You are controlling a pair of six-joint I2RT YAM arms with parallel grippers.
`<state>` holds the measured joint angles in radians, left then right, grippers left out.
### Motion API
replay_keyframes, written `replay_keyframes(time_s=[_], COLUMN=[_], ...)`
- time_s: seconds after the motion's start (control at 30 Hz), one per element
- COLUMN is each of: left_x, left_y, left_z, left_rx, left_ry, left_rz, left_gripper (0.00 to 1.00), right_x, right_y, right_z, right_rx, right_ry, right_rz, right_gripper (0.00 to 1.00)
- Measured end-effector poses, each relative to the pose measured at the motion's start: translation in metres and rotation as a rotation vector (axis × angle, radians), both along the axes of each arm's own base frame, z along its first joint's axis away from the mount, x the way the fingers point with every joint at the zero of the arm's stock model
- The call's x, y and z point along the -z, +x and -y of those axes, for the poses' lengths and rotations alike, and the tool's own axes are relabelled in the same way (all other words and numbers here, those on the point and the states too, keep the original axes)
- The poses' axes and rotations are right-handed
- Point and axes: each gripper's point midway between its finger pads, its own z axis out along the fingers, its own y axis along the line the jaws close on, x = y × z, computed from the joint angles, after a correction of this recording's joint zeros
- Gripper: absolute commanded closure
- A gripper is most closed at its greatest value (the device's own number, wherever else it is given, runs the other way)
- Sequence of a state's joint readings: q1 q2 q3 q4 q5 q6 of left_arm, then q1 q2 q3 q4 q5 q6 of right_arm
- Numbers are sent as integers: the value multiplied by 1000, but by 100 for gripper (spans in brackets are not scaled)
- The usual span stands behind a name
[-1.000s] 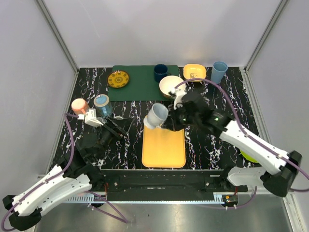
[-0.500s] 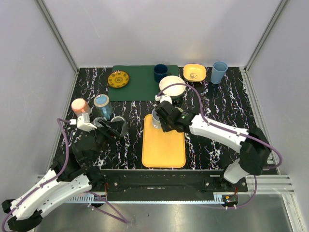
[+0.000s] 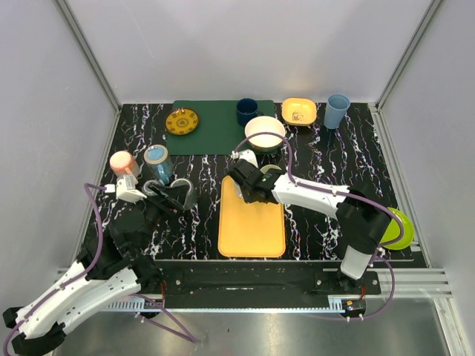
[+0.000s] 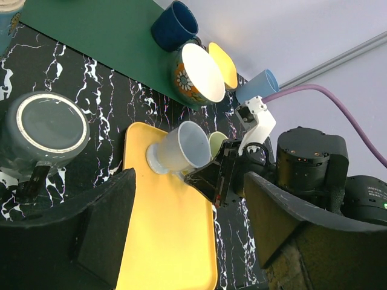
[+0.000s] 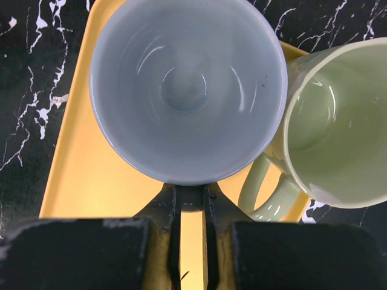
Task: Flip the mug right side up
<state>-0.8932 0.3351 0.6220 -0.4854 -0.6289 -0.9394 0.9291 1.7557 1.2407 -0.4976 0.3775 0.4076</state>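
The pale grey mug (image 5: 187, 90) stands mouth up just ahead of my right gripper (image 5: 192, 196), so the turn itself looks done. My fingers are clamped on its handle. Beneath them is the yellow tray (image 5: 84, 181), and the mug's base appears to sit on it, though I can't tell whether its full weight is down. What's left, I judge, is letting go and backing off without nudging the green mug (image 5: 338, 127) just right of my fingers. My forearm reaches leftward from a bent elbow, wrist looking down at a slant. My left gripper (image 3: 171, 196) hangs spread wide, holding nothing.
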Motion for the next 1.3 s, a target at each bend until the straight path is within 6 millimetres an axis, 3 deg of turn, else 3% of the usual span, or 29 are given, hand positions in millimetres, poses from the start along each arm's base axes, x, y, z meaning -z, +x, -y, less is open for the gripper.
replay_keyframes(time_s=[0.3, 0.5, 0.63, 0.73, 0.87, 0.97, 1.1, 1.2, 1.3], left_x=[0, 6, 16, 28, 49, 62, 80, 101, 117], left_y=[0, 0, 1, 2, 6, 10, 22, 31, 39], left_z=[0, -3, -5, -9, -15, -13, -4, -3, -18], left_rx=[-1, -11, -24, -48, -91, -104, -100, -69, -49], left_ry=[1, 22, 62, 107, 214, 334, 511, 603, 646], left_rz=[0, -15, -45, -79, -154, -231, -334, -414, -501], left_gripper=[24, 20, 16, 11, 9, 17, 20, 19, 19], right_x=[0, 1, -3, -17, -67, -121, -201, -240, -254], right_y=[16, 22, 26, 25, 17, 7, -12, -28, -39], right_z=[5, 3, 1, -1, -2, -2, 21, 41, 56], right_rx=[39, 50, 62, 64, 53, 32, 25, 23, 20], right_ry=[13, 22, 39, 69, 161, 279, 447, 535, 569], right_rz=[16, 32, 49, 69, 126, 188, 309, 377, 405], right_gripper=[100, 52, 35, 31, 32, 32, 32, 32, 32])
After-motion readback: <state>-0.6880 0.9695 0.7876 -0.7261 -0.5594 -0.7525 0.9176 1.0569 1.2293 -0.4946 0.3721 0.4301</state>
